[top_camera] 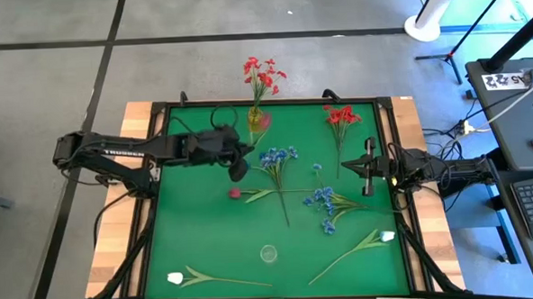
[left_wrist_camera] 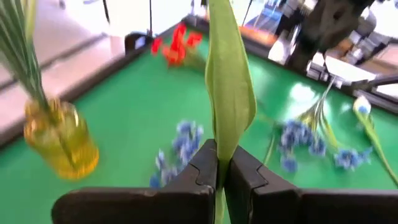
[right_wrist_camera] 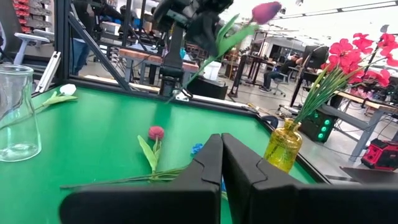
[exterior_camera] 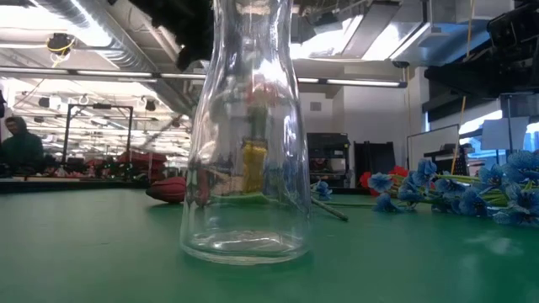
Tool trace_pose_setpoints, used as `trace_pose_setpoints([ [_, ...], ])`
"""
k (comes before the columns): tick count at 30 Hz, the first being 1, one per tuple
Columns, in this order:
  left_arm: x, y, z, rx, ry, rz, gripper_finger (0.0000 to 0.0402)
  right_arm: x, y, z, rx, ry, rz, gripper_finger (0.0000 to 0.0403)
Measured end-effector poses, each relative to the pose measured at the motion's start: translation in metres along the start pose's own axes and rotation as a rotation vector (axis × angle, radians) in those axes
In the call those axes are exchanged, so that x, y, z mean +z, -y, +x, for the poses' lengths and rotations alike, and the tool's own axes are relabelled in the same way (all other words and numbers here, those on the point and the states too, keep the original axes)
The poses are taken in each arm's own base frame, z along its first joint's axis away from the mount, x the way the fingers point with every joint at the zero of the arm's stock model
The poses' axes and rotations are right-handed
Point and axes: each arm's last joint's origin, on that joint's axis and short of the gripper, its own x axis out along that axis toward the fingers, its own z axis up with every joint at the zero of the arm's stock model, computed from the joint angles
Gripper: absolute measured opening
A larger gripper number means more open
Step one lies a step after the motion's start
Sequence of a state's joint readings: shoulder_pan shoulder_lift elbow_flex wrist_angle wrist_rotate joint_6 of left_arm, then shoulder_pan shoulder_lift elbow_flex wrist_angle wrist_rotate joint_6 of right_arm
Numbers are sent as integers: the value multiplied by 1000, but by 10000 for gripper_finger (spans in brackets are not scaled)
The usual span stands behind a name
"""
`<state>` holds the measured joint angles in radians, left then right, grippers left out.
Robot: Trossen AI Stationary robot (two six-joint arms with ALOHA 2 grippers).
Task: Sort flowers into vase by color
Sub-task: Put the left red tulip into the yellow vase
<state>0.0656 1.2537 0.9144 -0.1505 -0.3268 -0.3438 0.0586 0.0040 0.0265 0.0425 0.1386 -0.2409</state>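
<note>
We see the left gripper [left_wrist_camera: 219,171] closed tight on the green stem and leaf of a dark red rosebud [right_wrist_camera: 266,10], which it holds in the air close to the amber glass vase [top_camera: 258,120] at the far edge of the green table mat [top_camera: 207,233]. A spray of small red blossoms [top_camera: 263,75] already stands in that vase. The right gripper [top_camera: 368,167] waits at the right side of the mat with its fingers together and nothing between them.

We judge the main risk to be the vase's narrow neck, already partly filled with stems. In the right wrist view the rosebud's stem hangs slanted, not plumb, so its lower end may meet the rim or the stems inside and tip the vase, which stands very near the mat's edge. The grip is on the leaf as much as on the stem, so the flower may twist or slide as it goes down.

Still lying on the mat are a second dark red bud [top_camera: 235,193], another red spray [top_camera: 341,116], two blue small-blossom sprays [top_camera: 278,155] [top_camera: 321,199] and two white tulips [top_camera: 175,278] [top_camera: 387,236]. A clear glass vase [top_camera: 268,253] stands empty near the front. A low sweep of the arm could drag the blue spray just beside it.
</note>
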Motion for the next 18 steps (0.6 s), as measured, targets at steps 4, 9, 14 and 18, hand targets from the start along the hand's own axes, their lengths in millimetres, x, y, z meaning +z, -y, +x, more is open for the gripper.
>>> trace_pose_setpoints([
  [4,-1,-4,6,-58,95,56,7,0,0,0,0,0,0,8],
  [9,-18,-23,17,-104,168,40,7,0,0,0,0,0,0,8],
  [14,-22,-44,19,-190,366,6,7,0,0,0,0,0,0,8],
  [18,-9,-62,13,-227,567,-4,7,0,0,0,0,0,0,8],
])
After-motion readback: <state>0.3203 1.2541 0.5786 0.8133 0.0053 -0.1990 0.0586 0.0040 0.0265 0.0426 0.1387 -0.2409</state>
